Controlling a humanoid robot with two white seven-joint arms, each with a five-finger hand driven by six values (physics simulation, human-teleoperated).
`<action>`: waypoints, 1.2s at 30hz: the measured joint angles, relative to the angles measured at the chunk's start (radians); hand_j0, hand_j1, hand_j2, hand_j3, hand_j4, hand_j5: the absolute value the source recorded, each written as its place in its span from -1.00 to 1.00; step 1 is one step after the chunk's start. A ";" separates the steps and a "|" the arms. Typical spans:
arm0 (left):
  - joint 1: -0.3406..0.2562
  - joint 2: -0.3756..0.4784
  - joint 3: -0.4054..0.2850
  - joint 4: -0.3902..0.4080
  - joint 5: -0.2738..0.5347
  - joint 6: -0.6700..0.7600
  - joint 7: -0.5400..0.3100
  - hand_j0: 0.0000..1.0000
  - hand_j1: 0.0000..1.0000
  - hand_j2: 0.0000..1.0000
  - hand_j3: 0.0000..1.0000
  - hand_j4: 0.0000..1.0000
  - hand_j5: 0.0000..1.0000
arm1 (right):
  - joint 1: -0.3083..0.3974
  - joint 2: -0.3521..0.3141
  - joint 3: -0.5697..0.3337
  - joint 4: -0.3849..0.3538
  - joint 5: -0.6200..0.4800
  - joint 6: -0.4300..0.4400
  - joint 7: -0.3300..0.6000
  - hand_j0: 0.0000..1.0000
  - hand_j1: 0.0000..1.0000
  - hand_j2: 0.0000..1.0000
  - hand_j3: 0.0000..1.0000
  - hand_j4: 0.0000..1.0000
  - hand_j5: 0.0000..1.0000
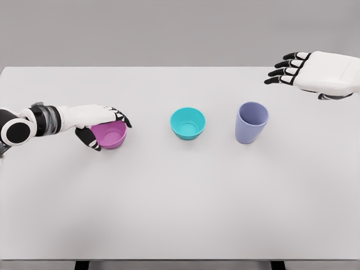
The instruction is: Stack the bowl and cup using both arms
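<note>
Left hand (pixel 103 127) is wrapped around the pink bowl (pixel 110 135) at the table's (pixel 180 208) left side, fingers over the far rim and thumb on the near wall. Much of the bowl's left side is covered by the palm, so firm contact cannot be confirmed. Right hand (pixel 315 73) hovers over the far right corner, fingers extended and holding nothing; its arm is cut off by the frame edge. Teal bowl (pixel 188 123) stands mid-table, with the lavender cup (pixel 251 122) upright just to its right, well apart from both hands.
</note>
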 measured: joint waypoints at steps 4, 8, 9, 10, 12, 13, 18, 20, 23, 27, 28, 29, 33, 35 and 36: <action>-0.003 0.000 0.002 -0.002 0.003 0.000 0.000 0.59 0.59 0.59 0.59 0.59 0.59 | 0.002 0.000 0.000 0.000 0.000 0.000 0.000 1.00 1.00 1.00 1.00 1.00 1.00; -0.009 0.001 0.004 -0.008 0.011 -0.002 0.000 0.59 0.59 0.59 0.59 0.59 0.59 | 0.002 -0.001 0.000 0.000 0.000 0.000 0.000 1.00 1.00 1.00 1.00 1.00 1.00; -0.009 0.001 0.004 -0.009 0.012 -0.003 0.000 0.59 0.59 0.59 0.59 0.59 0.59 | 0.002 0.000 0.000 0.000 0.000 0.000 0.000 1.00 1.00 1.00 1.00 1.00 1.00; -0.011 0.001 0.005 -0.010 0.013 -0.003 0.000 0.59 0.59 0.59 0.59 0.59 0.59 | 0.000 0.000 0.000 0.000 0.000 0.000 0.000 1.00 1.00 1.00 1.00 1.00 1.00; -0.012 0.001 0.006 -0.011 0.015 -0.004 0.000 0.59 0.59 0.59 0.59 0.59 0.59 | 0.002 0.000 0.000 0.000 0.000 0.000 0.000 1.00 1.00 1.00 1.00 1.00 1.00; -0.014 0.001 0.006 -0.012 0.016 -0.004 0.000 0.59 0.59 0.59 0.59 0.59 0.59 | 0.002 0.000 0.000 0.000 0.000 0.000 0.000 1.00 1.00 1.00 1.00 1.00 1.00; -0.026 0.000 0.008 -0.014 0.015 -0.006 0.000 0.56 0.56 0.56 0.56 0.56 0.56 | 0.000 0.000 0.000 0.000 0.000 0.000 0.000 1.00 1.00 1.00 1.00 1.00 1.00; -0.029 0.000 0.008 -0.015 0.015 -0.008 0.000 0.56 0.56 0.56 0.56 0.56 0.56 | 0.002 0.000 0.000 -0.001 0.000 0.000 0.000 1.00 1.00 1.00 1.00 1.00 1.00; -0.037 -0.001 0.008 -0.015 0.014 -0.011 0.000 0.56 0.56 0.56 0.56 0.56 0.56 | 0.002 0.000 0.000 -0.001 0.000 0.000 0.000 1.00 1.00 1.00 1.00 1.00 1.00; -0.051 -0.003 0.008 -0.018 0.011 -0.013 0.000 0.56 0.56 0.56 0.56 0.56 0.56 | 0.002 0.000 0.000 -0.001 0.000 0.000 0.000 1.00 1.00 1.00 1.00 1.00 1.00; -0.058 -0.004 0.007 -0.019 0.010 -0.013 0.000 0.56 0.56 0.56 0.56 0.56 0.56 | 0.000 0.000 0.000 -0.001 0.000 0.000 0.000 1.00 1.00 1.00 1.00 1.00 1.00; -0.060 -0.006 0.007 -0.020 0.010 -0.013 0.000 0.55 0.55 0.55 0.55 0.55 0.55 | 0.000 0.000 0.000 -0.001 0.000 0.000 0.000 1.00 1.00 1.00 1.00 1.00 1.00; -0.069 -0.016 0.005 -0.022 0.009 -0.014 0.000 0.55 0.55 0.55 0.55 0.55 0.55 | 0.000 -0.001 0.000 0.000 0.000 0.000 0.000 1.00 1.00 1.00 1.00 1.00 1.00; -0.075 -0.025 0.003 -0.023 0.007 -0.015 0.000 0.55 0.55 0.55 0.55 0.55 0.55 | 0.000 0.000 0.000 0.000 0.000 0.000 0.000 1.00 1.00 1.00 1.00 1.00 1.00; -0.081 -0.031 0.002 -0.023 0.006 -0.016 0.000 0.55 0.55 0.55 0.55 0.55 0.55 | 0.000 0.000 0.000 0.000 0.000 0.000 0.000 1.00 1.00 1.00 1.00 1.00 1.00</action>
